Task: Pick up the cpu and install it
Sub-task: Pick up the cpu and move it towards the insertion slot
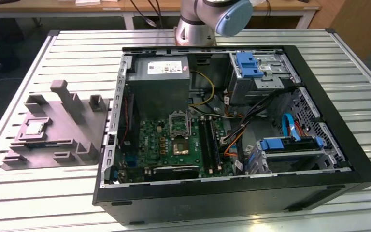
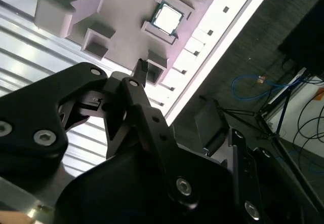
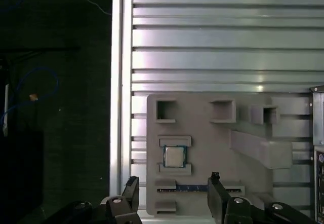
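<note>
The cpu [image 3: 173, 156] is a small silvery square lying in a recess of the grey plastic block [image 3: 212, 143]. It also shows in the second wrist view as the cpu [image 2: 167, 17] and in the exterior view as the cpu [image 1: 33, 127], on the block [image 1: 63, 130] at the exterior view's left. My gripper [image 3: 173, 183] hangs well above the block, open, with nothing between its black fingers [image 3: 215, 183]. In the first wrist view the cpu lies between the two fingertips. The silvery socket frame [image 1: 179, 123] sits on the green motherboard inside the case.
An open black computer case [image 1: 340, 145] lies on the slatted metal table [image 1: 44, 193], with a power-supply box [image 1: 163, 72], blue drive cages [image 1: 289, 144] and loose cables. The block stands close to the table's edge [image 3: 117, 82]; dark floor with cables lies beyond.
</note>
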Available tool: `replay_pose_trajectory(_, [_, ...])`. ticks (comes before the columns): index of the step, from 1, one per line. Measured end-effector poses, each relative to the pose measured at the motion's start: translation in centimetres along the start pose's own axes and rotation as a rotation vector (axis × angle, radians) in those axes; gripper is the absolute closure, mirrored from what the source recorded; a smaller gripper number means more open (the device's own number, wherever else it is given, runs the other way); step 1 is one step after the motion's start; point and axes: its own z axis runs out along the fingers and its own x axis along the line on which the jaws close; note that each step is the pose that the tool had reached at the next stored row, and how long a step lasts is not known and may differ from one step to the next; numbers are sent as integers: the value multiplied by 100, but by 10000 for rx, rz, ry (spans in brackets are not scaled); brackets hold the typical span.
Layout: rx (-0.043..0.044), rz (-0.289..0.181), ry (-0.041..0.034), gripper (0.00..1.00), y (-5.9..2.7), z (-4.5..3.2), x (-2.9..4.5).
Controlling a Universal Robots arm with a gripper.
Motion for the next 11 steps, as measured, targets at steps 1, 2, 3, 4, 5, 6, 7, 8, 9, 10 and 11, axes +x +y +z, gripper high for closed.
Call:
replay_pose_trajectory(1, [0,-58,3,35,-1,18,0])
replay_pose_trajectory(2, [0,-92,4,35,-1,36,0])
replay_pose_trajectory(3, [1,-93,5,35,-2,53,0])
replay_pose_trajectory(4, [0,-93,5,35,-3,72,0])
replay_pose_trajectory(5, [0,-93,5,35,-4,90,0])
replay_pose_trajectory(6, [0,-94,4,35,-5,108,0])
replay_pose_trajectory(7, [0,-94,4,35,-6,127,-1])
replay_pose_trajectory(8, [0,-94,4,35,-6,145,-1])
replay_pose_trajectory(9, [0,-95,4,35,-7,163,-1])
replay_pose_trajectory(10, [0,-120,5,35,-8,181,-1])
replay_pose_trajectory(11, [1,-207,14,35,-11,199,-1])
